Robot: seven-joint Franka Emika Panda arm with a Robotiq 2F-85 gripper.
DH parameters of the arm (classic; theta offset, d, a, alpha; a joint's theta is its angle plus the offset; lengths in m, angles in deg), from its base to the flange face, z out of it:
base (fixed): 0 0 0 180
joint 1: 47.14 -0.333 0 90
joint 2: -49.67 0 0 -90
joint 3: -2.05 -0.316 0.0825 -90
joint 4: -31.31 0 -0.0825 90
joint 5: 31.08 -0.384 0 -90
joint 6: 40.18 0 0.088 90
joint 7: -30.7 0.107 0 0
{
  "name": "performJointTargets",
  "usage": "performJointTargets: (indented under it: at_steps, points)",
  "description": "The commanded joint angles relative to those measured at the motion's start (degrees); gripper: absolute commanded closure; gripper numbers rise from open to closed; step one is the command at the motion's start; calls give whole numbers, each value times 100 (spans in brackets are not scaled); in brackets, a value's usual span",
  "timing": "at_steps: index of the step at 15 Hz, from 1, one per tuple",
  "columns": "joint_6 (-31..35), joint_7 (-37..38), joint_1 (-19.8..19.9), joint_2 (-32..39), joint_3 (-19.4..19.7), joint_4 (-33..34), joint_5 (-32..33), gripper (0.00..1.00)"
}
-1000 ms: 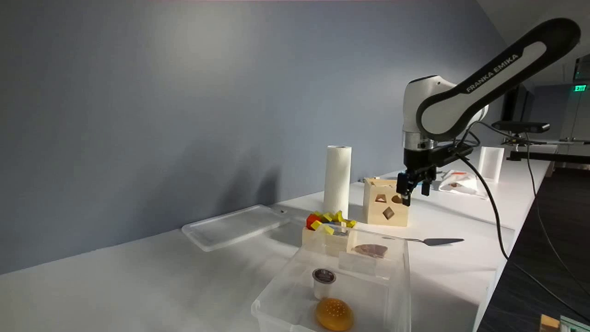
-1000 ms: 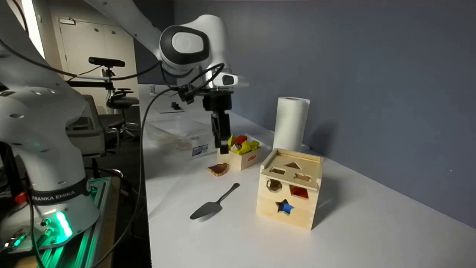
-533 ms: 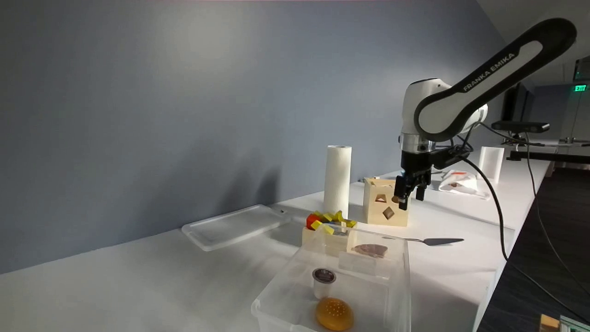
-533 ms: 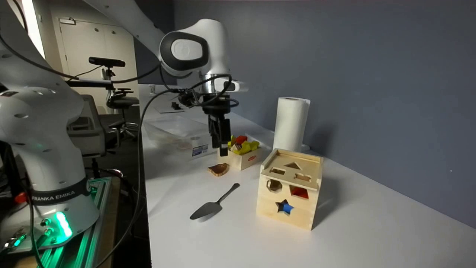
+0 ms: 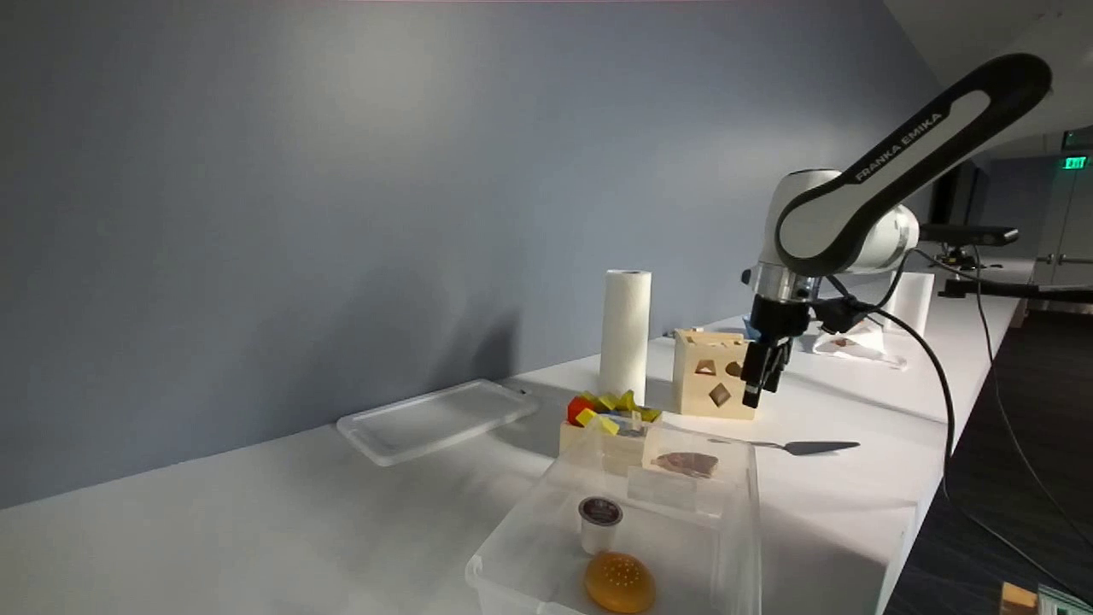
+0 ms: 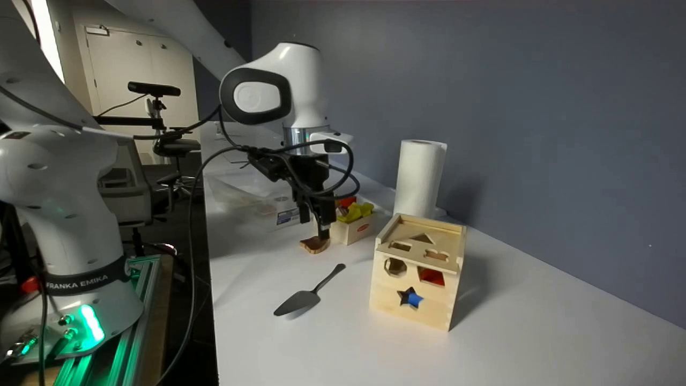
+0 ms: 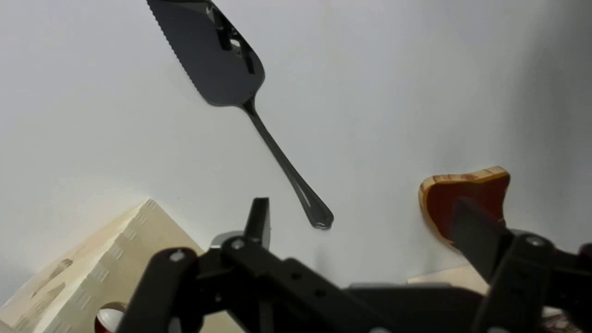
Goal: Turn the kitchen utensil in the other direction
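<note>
The kitchen utensil is a dark-grey cake server lying flat on the white table. It shows in both exterior views and in the wrist view. In the wrist view its blade points to the upper left, cut off by the frame edge, and its handle end points down toward the jaws. My gripper is open and empty, above the table. The handle end shows between the fingers, nearer the left one. In both exterior views the gripper hangs above the table on the handle's side.
A wooden shape-sorter box stands beside the utensil. A brown toy slice lies under the right finger. A small box of coloured blocks, a paper towel roll and a clear bin stand close by.
My gripper has moved down toward the table, and the wrist has tilted and turned a little. The utensil and the other objects have not moved.
</note>
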Motion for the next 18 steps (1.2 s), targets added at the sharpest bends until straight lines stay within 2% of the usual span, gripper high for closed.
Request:
performJointTargets:
  at_steps: [1, 8, 18]
  points:
    - [-10, -104, 32, -2, 2, -15, -14, 0]
    - [275, -333, -46, 135, 32, -137, -54, 0]
    - [1019, -1209, -174, 780, 194, -276, -291, 0]
